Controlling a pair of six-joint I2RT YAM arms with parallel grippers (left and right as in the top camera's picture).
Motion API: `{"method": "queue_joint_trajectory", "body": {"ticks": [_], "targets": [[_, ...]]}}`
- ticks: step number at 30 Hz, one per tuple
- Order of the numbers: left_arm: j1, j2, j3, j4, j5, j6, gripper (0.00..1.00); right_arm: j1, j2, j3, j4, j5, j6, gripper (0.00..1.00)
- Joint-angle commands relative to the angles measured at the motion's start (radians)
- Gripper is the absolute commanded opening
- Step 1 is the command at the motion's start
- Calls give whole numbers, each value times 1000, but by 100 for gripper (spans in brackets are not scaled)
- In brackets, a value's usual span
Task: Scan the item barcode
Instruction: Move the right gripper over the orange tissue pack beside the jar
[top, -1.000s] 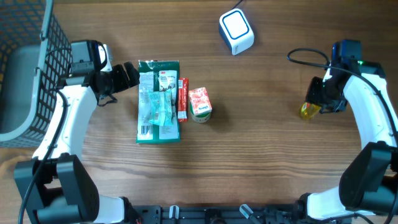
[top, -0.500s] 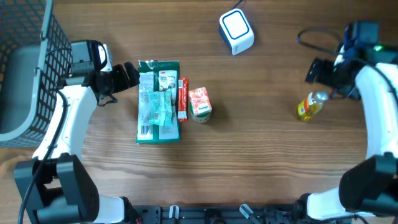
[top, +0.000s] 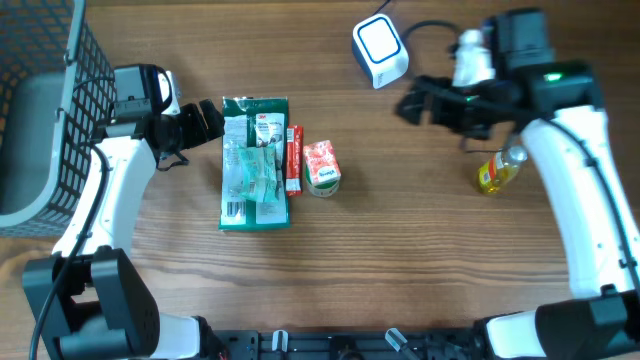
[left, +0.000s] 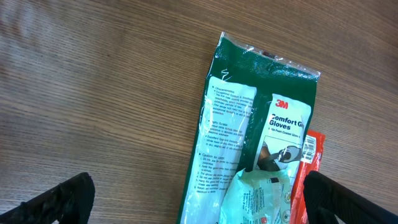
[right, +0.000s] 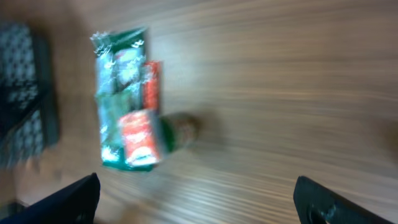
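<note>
Right jaws released one bottle (top: 497, 170); apparently four packets (top: 255, 165).

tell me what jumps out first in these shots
The big green glove pack lies left of centre on the table, a small red carton close by. The right gripper hangs open and empty between the white scanner at the far edge and a yellow bottle standing on the right.

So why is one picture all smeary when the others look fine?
Right wrist view: smeared all over, like motion blur; the grain of the table streaks sideways and the print on the green glove pack is unreadable. Left wrist view: sharp, the words on the pack read clearly. Overhead view: sharp except for the blurred right arm, and evenly lit, only soft shadows.
</note>
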Motion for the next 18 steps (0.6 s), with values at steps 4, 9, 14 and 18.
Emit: {"method": "queue_joint_trajectory", "body": {"ticks": [4,9,14,18], "targets": [[9,-11,13,4,-6,9,100,303,33,4,144,161,158,100],[9,-11,13,4,-7,9,100,399,100,4,201,217,158,100],[9,-11,13,4,-7,9,100,409,201,4,218,219,166,100],[9,-11,13,4,-7,9,100,409,272,4,217,200,166,76]]}}
